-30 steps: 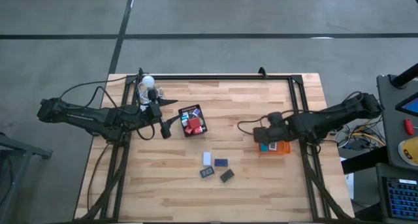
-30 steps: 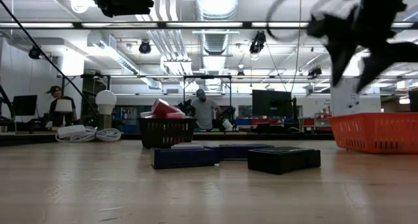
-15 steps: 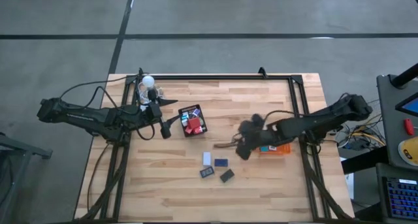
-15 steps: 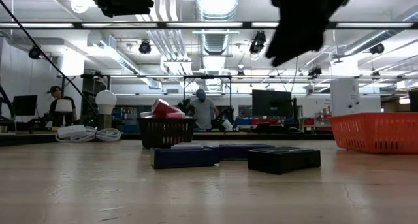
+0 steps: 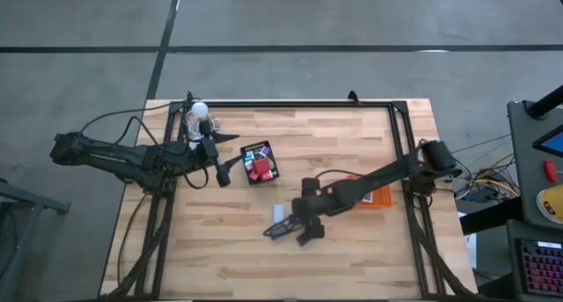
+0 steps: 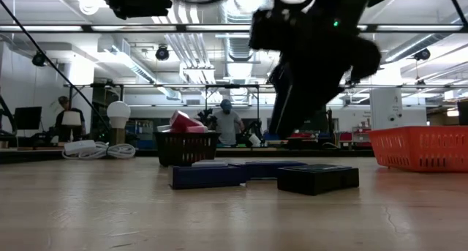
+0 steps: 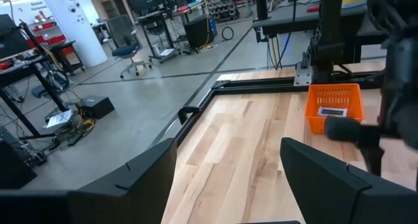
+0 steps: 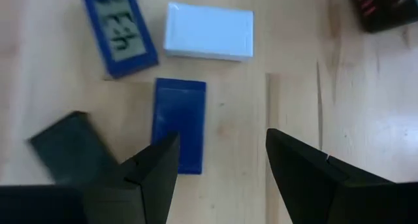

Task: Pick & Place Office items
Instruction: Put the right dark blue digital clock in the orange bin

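Note:
Several office items lie on the wooden table: a white block [image 8: 209,31], a blue piece with a display [image 8: 119,29], a flat blue rectangle [image 8: 178,125] and a black piece [image 8: 68,149]. My right gripper [image 8: 222,142] hovers open above them, pointing steeply down, with the blue rectangle just beside one finger; it touches nothing. In the high view it [image 5: 278,229] covers part of the group. More red and blue items sit in the black mesh tray [image 5: 259,161]. My left gripper [image 5: 222,172] waits open and empty beside that tray.
The orange tray [image 5: 378,196] stands toward the table's right, partly under my right arm, and holds a small item [image 7: 333,112]. A white round bulb [image 5: 200,109] with cords lies at the far left corner. Bare wood lies near the front edge.
My right gripper has swung from above the orange tray toward the table's left and near edge, sinking and rolling about its own axis. It now hangs over the loose items. None of the items has moved.

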`<action>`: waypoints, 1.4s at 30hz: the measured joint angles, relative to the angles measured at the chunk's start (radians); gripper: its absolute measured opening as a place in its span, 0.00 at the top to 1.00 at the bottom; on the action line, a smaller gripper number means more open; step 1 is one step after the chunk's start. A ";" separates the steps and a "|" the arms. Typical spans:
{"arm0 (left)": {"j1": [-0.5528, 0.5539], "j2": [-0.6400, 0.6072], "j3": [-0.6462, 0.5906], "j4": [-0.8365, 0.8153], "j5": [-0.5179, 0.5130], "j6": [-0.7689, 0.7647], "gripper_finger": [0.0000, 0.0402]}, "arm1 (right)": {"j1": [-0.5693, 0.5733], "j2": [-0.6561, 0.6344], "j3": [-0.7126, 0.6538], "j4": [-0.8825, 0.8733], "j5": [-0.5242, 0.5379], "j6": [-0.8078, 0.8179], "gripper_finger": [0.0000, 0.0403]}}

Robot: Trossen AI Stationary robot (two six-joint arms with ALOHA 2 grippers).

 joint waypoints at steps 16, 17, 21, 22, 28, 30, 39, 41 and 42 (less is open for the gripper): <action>0.000 0.000 0.000 0.000 0.000 0.000 0.31 | 0.005 0.173 0.202 -0.204 -0.034 0.012 0.45; 0.000 0.000 0.000 0.000 0.000 0.000 0.31 | 0.006 0.172 0.204 -0.203 -0.036 0.014 0.45; 0.000 0.000 0.000 0.000 0.000 0.000 0.31 | 0.005 0.158 0.208 -0.205 -0.030 0.014 0.45; 0.000 0.000 0.000 0.000 0.000 0.000 0.31 | 0.005 0.155 0.208 -0.206 -0.029 0.013 0.45; 0.000 0.000 0.000 0.000 0.000 0.000 0.31 | 0.009 0.140 0.207 -0.187 -0.029 0.017 0.45; 0.000 0.000 0.000 0.000 0.000 0.000 0.31 | 0.013 0.135 0.207 -0.182 -0.030 0.040 0.45; 0.000 0.000 0.000 0.000 0.000 0.000 0.31 | 0.019 0.140 0.202 -0.151 -0.036 0.067 0.45; 0.000 0.000 0.000 0.000 0.000 0.000 0.31 | 0.019 0.142 0.192 -0.149 -0.036 0.071 0.45; 0.000 0.000 0.000 0.000 0.000 0.000 0.31 | 0.019 0.148 0.189 -0.144 -0.036 0.078 0.45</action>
